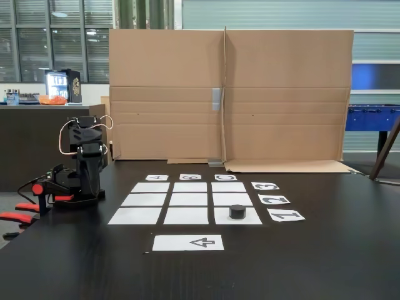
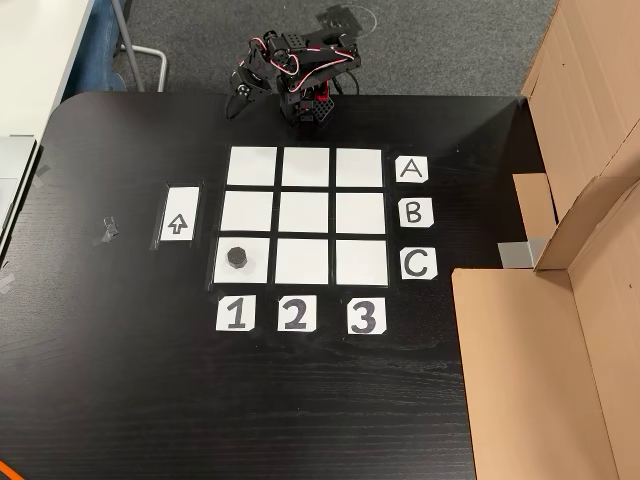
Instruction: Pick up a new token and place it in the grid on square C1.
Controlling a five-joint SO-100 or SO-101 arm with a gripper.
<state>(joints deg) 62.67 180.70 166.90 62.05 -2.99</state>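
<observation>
A small black token (image 1: 237,211) (image 2: 237,257) stands upright on square C1 (image 1: 253,217) (image 2: 258,272), the corner cell of the white paper grid (image 1: 189,199) (image 2: 305,212) where row C meets column 1. The black arm (image 1: 84,165) sits folded over its base, off the A side of the grid and well away from the token. Its gripper (image 2: 244,88) is tucked against the arm at the table's edge. The jaws are closed. Nothing shows in them.
A white sheet with an arrow (image 1: 187,242) (image 2: 179,214) lies beside the column-1 side of the grid. Paper labels A, B, C and 1, 2, 3 border it. A cardboard wall (image 1: 231,94) (image 2: 580,300) stands beyond column 3. Red clamps (image 1: 19,212) hold the arm's base.
</observation>
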